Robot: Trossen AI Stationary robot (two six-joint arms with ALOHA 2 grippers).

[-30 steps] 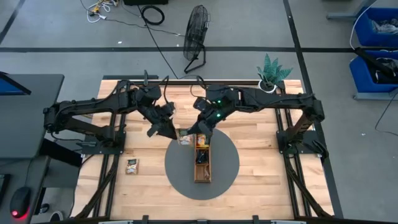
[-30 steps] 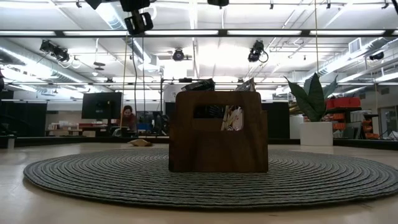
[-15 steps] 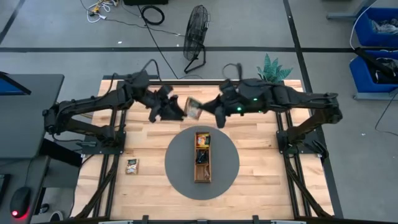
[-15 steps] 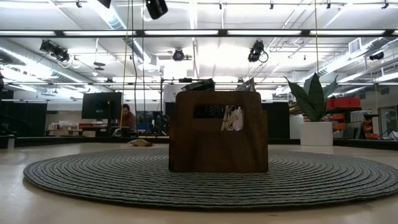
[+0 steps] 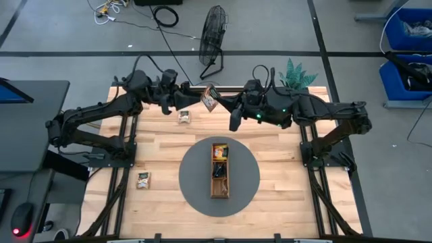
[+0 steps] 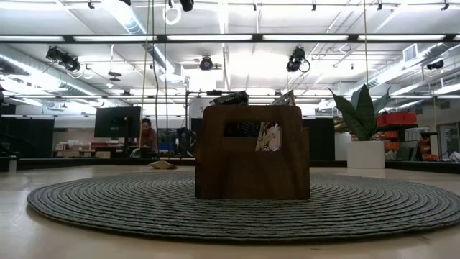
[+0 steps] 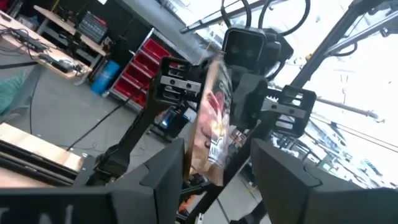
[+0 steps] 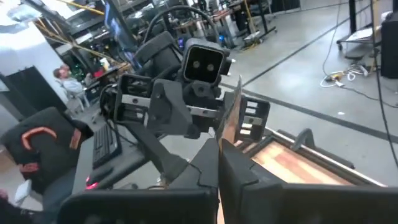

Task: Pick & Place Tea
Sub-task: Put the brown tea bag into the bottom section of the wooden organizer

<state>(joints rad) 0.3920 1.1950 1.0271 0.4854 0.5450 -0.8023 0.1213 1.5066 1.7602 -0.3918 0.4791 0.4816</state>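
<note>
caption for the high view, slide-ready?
Handover at the table's far edge: right end effector pinches a tea sachet; left end effector open beside it.

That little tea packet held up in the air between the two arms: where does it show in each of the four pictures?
High view: tea packet near the table's far edge, between both arms.
Low view: not in it.
Left wrist view: centre, gripped by the right gripper opposite.
Right wrist view: edge-on at centre.
Shared landmark: the right gripper holding it.
</note>
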